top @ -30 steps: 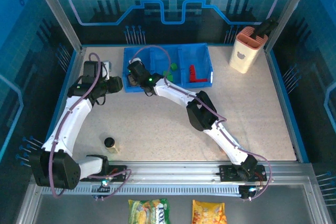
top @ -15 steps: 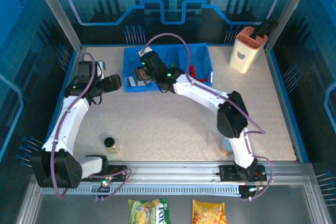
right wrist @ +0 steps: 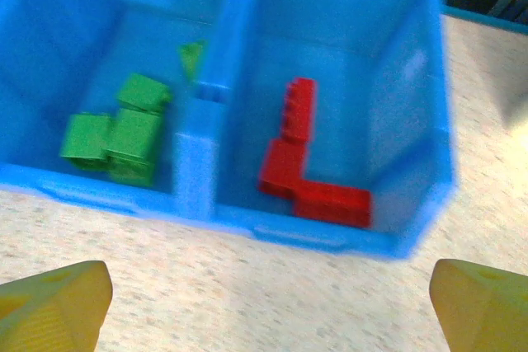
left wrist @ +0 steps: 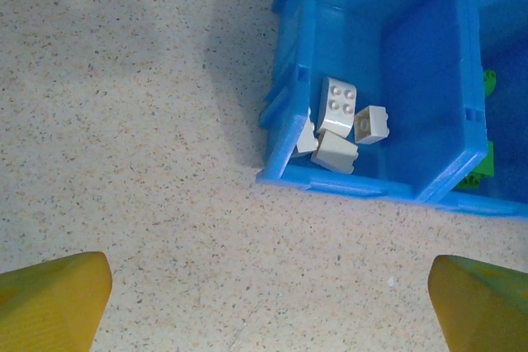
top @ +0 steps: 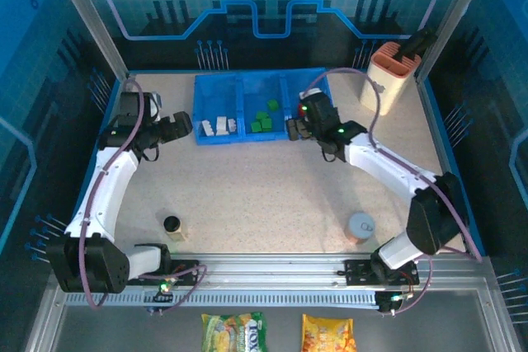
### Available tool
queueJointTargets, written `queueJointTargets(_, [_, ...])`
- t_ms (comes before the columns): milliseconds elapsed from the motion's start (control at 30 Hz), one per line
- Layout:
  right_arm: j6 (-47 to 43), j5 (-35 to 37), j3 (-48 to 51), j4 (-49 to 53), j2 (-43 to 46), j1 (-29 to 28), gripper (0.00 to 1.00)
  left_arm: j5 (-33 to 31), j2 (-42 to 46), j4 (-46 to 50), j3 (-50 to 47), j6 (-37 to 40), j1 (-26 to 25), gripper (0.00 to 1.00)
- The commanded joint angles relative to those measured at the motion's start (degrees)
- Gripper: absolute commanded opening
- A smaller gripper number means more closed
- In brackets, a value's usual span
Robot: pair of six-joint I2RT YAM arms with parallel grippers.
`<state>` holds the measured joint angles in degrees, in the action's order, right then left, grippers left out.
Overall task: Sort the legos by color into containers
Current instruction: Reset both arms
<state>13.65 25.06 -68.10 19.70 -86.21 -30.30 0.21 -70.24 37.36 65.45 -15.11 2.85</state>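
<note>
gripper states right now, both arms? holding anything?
Left gripper: open, holding nothing.
Right gripper: open, holding nothing.

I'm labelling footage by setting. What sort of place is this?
Probably a robot lab test cell, not a home: a speckled beige tabletop fenced by aluminium frame posts and blue printed backdrop panels, with a divided blue plastic tray of colour-sorted plastic bricks.

Left end effector [left wrist: 266, 307] spread, right end effector [right wrist: 268, 307] spread
</note>
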Motion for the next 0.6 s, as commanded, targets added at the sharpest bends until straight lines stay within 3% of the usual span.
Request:
queueJointTargets(0, [0.31,-0.05,3.73,1.9,4.78,5.93,1.0,-1.36,-0.26,-3.97,-2.17,-2.78,0.4,0.99])
queueJointTargets(167, [-0.02,2.76,12.8,-2.49,10.12,15.06,1.0,-7.1,-0.48,-15.94,-11.67,-3.29,0.4,0.99])
queueJointTargets(333, [0.95,4.33,22.64,-11.17,11.78,23.64,1.0,-10.85,-3.16,-31.0,-21.06,2.52,-0.47,0.99])
queueJointTargets(467, [-2.39,1.12,31.3,-26.06,10.95,28.75,1.0,-14.13,-6.06,-44.44,-28.1,5.77,-0.74,0.99])
queueJointTargets(567, [-6.06,0.27,36.54,-39.15,9.13,29.54,1.0,-14.84,-9.57,-52.98,-31.17,7.58,-0.66,0.99])
